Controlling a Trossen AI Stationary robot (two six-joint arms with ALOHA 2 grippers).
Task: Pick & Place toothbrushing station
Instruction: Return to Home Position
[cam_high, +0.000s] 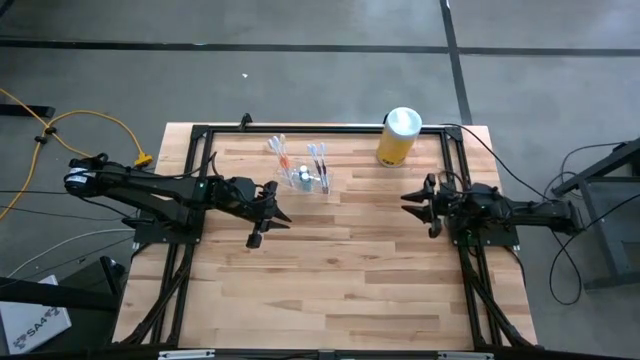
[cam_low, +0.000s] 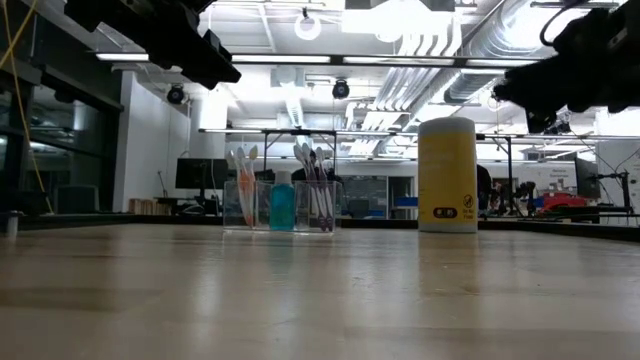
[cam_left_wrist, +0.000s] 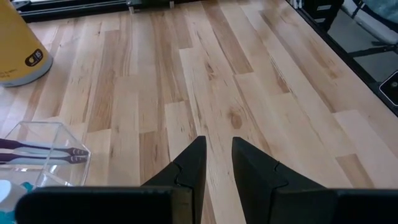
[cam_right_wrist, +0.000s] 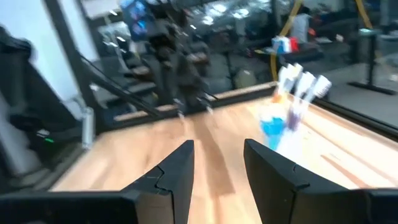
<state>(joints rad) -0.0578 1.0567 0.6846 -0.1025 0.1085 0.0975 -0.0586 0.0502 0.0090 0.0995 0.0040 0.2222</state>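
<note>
The toothbrushing station is a small clear plastic holder with several toothbrushes and a blue bottle in it. It stands upright on its base on the far middle of the wooden table, as the low view also shows. My left gripper hovers open just near and left of it, above the table; its own view shows only a corner of the station beside the gripper. My right gripper is open and raised at the table's right, pointing level toward the station.
A yellow canister with a white lid stands at the far edge, right of the station, also seen in the low view. A black frame runs along the table's far and side edges. Bare wood fills the near half.
</note>
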